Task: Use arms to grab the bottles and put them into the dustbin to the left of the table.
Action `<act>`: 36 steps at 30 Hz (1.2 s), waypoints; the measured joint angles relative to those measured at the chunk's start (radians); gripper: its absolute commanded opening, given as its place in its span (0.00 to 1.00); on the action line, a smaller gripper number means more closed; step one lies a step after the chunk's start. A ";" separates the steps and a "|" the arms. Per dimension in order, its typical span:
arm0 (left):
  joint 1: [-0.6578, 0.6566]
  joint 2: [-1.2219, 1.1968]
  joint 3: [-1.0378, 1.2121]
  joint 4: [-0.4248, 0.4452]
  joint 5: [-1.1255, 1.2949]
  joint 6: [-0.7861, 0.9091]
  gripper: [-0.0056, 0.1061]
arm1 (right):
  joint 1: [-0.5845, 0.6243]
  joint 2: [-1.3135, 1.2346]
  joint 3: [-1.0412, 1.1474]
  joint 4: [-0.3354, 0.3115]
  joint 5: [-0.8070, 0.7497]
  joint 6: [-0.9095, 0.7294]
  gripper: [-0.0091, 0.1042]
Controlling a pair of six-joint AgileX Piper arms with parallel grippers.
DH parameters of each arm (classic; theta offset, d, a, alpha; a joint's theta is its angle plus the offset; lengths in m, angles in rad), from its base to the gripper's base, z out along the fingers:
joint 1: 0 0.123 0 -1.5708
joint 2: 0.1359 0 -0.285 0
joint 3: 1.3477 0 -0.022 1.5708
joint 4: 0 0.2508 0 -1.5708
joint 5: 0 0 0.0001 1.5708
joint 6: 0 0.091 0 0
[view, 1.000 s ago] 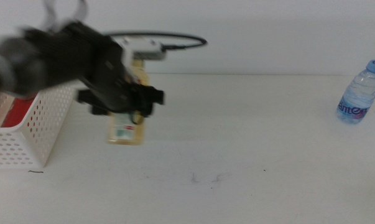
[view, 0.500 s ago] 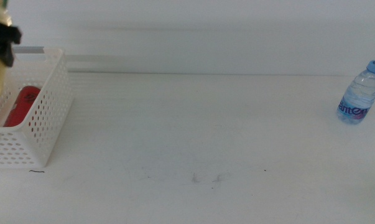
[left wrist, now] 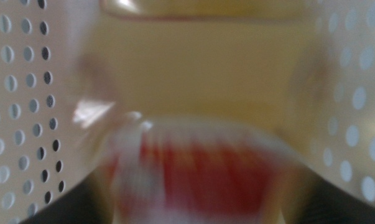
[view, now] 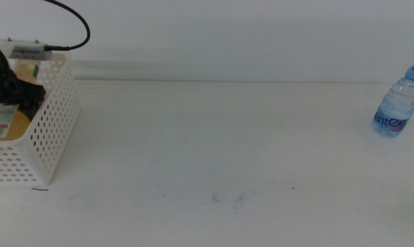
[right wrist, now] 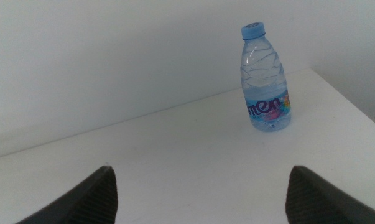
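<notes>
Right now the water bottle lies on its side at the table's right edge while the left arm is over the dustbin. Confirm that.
Not quite: the water bottle stands upright, blue cap on top, as the middle and right wrist views show. It is at the table's right edge, and the left gripper is at the dustbin with the yellow juice bottle.

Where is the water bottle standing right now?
The water bottle stands upright at the table's far right edge in the middle view, far from the dustbin, ahead of the right claw.
</notes>
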 measured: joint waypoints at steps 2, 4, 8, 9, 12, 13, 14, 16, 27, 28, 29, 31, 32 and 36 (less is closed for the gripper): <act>0.000 -0.003 -0.005 0.000 0.007 -0.005 0.89 | 0.000 0.000 0.000 0.000 0.000 0.000 0.78; 0.000 -0.017 -0.012 -0.003 0.027 -0.023 0.89 | 0.000 0.000 0.000 0.000 0.000 0.000 0.78; -0.010 -0.096 -0.016 -0.046 0.051 -0.041 0.89 | 0.000 0.000 0.000 0.000 0.000 0.000 0.78; -0.020 -0.128 -0.016 -0.067 0.051 -0.045 0.89 | 0.000 0.000 0.000 0.000 0.000 0.000 0.78; -0.076 -0.247 -0.016 -0.180 0.051 -0.045 0.89 | 0.000 0.000 0.000 0.000 0.000 0.000 0.78; -0.104 -0.286 -0.016 -0.240 0.051 -0.027 0.89 | 0.000 0.000 0.000 0.000 0.000 0.000 0.78; -0.137 -0.337 -0.016 -0.301 0.051 0.008 0.89 | 0.000 0.000 0.000 0.000 0.000 0.000 0.78; -0.210 -0.427 -0.016 -0.404 0.049 0.094 0.89 | 0.000 0.000 0.000 0.000 0.000 0.000 0.78; -0.674 -0.731 -0.019 -0.458 -0.028 0.263 0.89 | 0.000 0.000 0.000 0.000 0.000 0.000 0.78; -0.681 -0.734 -0.019 -0.453 -0.038 0.261 0.89 | 0.000 0.000 0.000 0.000 0.000 0.000 0.78; -0.688 -0.734 -0.019 -0.449 -0.046 0.259 0.89 | 0.000 0.000 0.000 0.000 0.000 0.000 0.78; -0.692 -0.734 -0.019 -0.441 -0.054 0.254 0.89 | 0.000 0.000 0.000 0.000 0.000 0.000 0.78; -0.692 -0.734 -0.019 -0.439 -0.058 0.254 0.89 | 0.000 0.000 0.000 0.000 0.000 0.000 0.78; -0.695 -0.734 -0.019 -0.437 -0.070 0.250 0.89 | 0.000 0.000 0.000 0.000 0.000 0.000 0.78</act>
